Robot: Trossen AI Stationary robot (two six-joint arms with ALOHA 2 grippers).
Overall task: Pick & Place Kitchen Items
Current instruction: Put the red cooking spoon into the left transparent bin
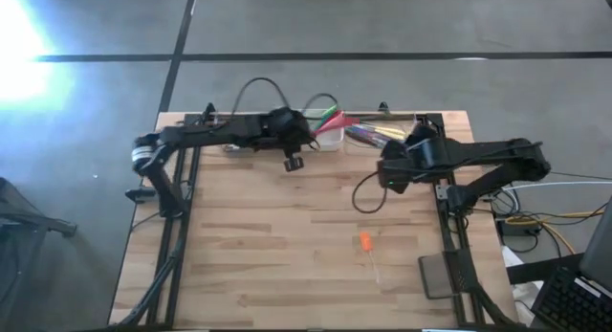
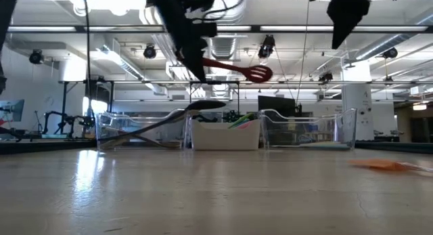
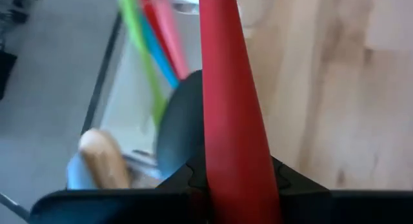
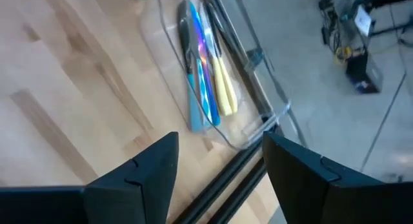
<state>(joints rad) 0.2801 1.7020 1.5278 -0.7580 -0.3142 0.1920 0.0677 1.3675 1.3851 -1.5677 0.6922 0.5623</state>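
A bright red slotted spatula (image 2: 237,69) shows up top, its red handle (image 3: 229,108) running between the black fingers of the left gripper (image 3: 232,185), with lime green (image 3: 143,62), pink (image 3: 169,30) and teal handles (image 3: 164,62) beside it over a dark grey ladle bowl (image 3: 181,130). The right gripper (image 4: 219,172) is black too, above iridescent blue (image 4: 205,75) and pale yellow utensils (image 4: 222,88) in a clear tray (image 4: 251,130). On the light, striped wooden table (image 1: 287,246) lies one orange-tipped piece (image 1: 365,242), and the middle tray (image 2: 225,135) is white.

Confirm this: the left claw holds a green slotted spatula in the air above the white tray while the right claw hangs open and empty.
Wrong colour. The slotted spatula in the left claw is red, not green, as the low and left wrist views show. The rest holds: it is lifted above the white tray, and the right claw hangs open and empty.
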